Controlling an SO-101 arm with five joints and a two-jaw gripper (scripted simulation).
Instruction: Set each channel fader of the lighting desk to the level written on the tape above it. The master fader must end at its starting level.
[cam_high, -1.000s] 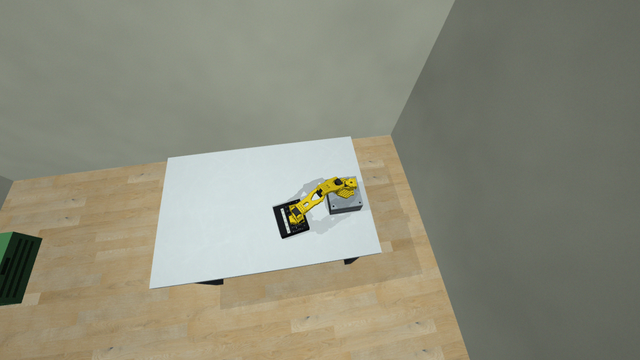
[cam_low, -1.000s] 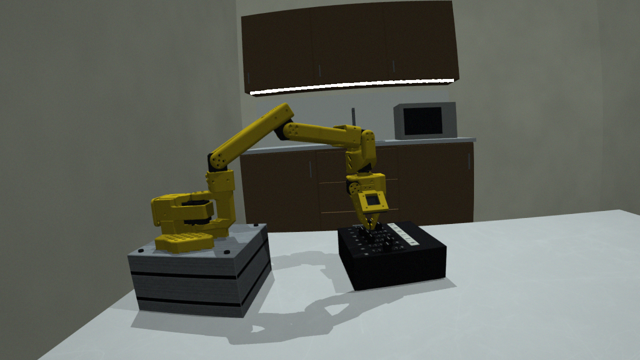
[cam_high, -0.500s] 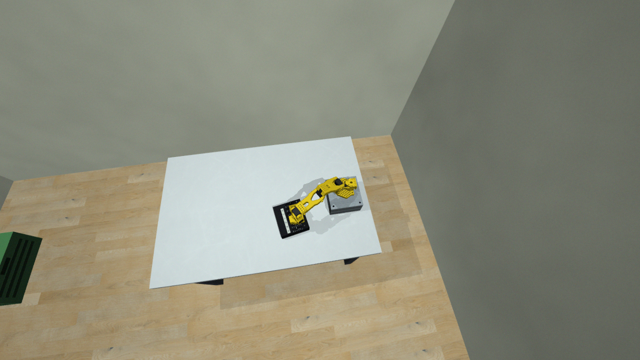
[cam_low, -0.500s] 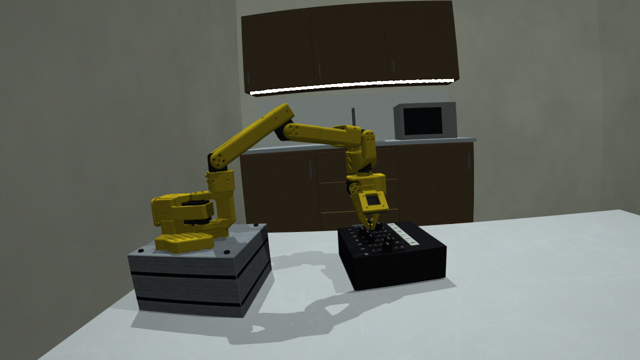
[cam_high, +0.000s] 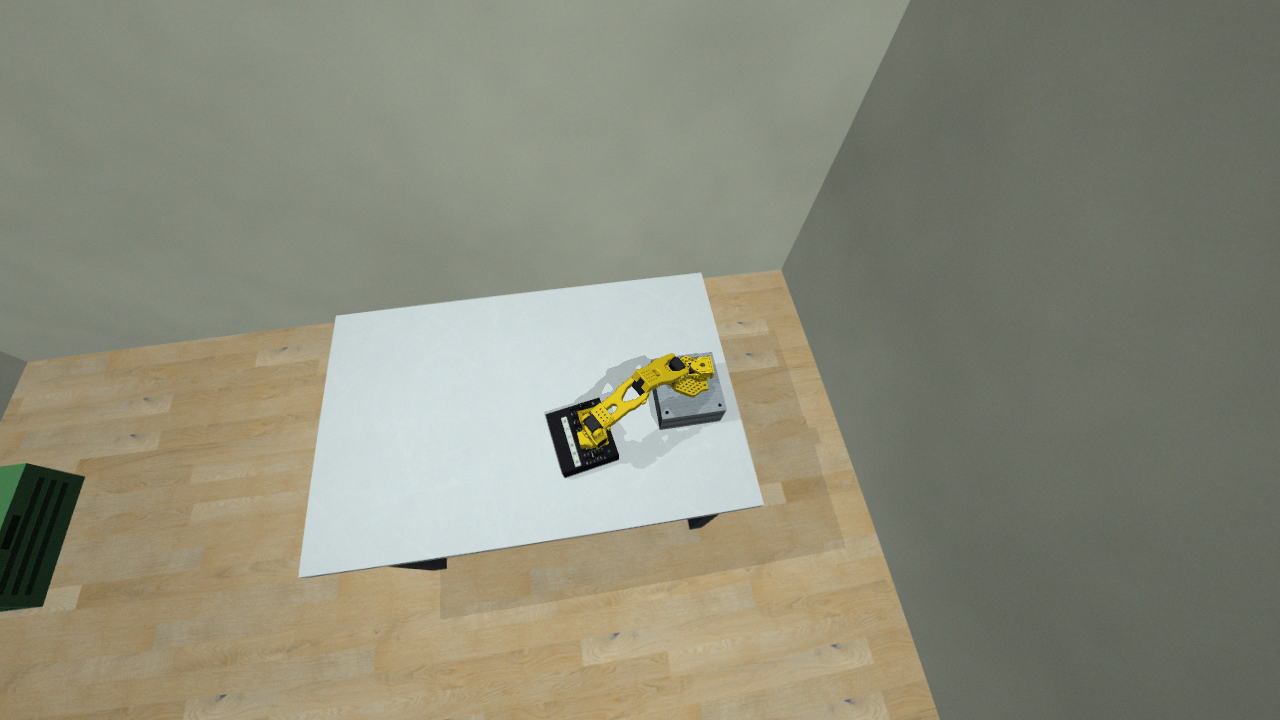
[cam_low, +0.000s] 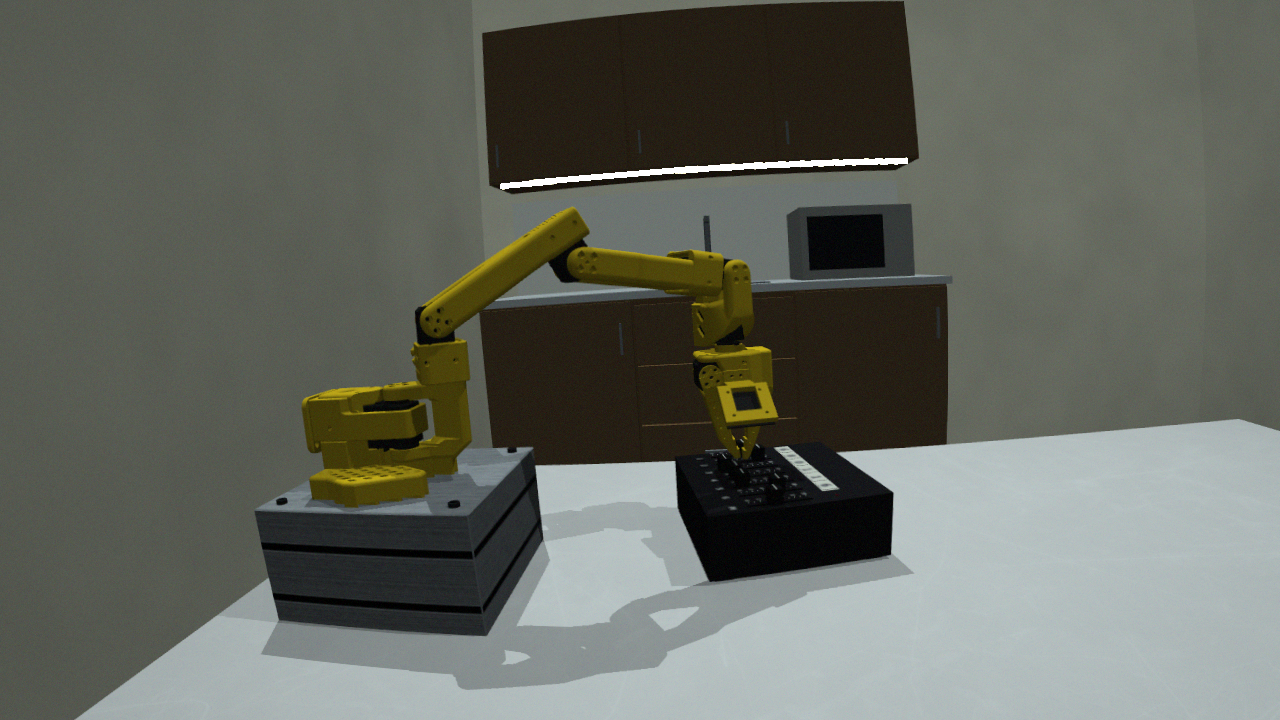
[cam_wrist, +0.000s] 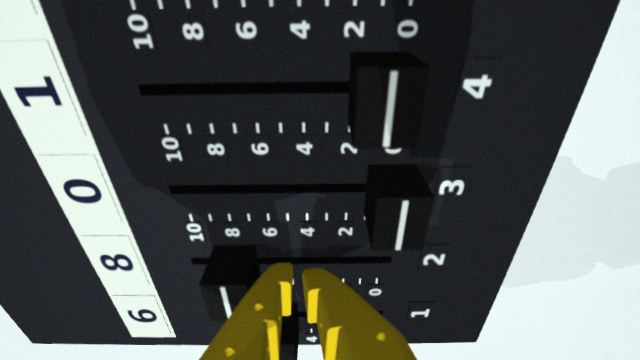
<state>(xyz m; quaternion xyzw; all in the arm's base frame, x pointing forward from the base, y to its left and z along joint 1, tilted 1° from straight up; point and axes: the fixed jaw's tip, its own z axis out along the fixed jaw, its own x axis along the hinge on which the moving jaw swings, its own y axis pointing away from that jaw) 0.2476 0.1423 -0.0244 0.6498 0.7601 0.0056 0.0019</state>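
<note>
The channel 2 fader knob (cam_wrist: 227, 277) sits just left of the fingers, touching. Its slot runs left-right. The fingers are closed, holding nothing.

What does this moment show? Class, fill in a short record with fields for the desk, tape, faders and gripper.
desk: black box-shaped lighting desk on pale table
tape: white strip reading 6, 8, 0, 1
channel 2 fader: near 8
channel 3 fader: at 0
channel 4 fader: at 0
gripper: yellow gripper shut, empty, beside channel 2 fader

Arm (cam_low: 501, 273) outstretched; fingers closed, empty
</note>
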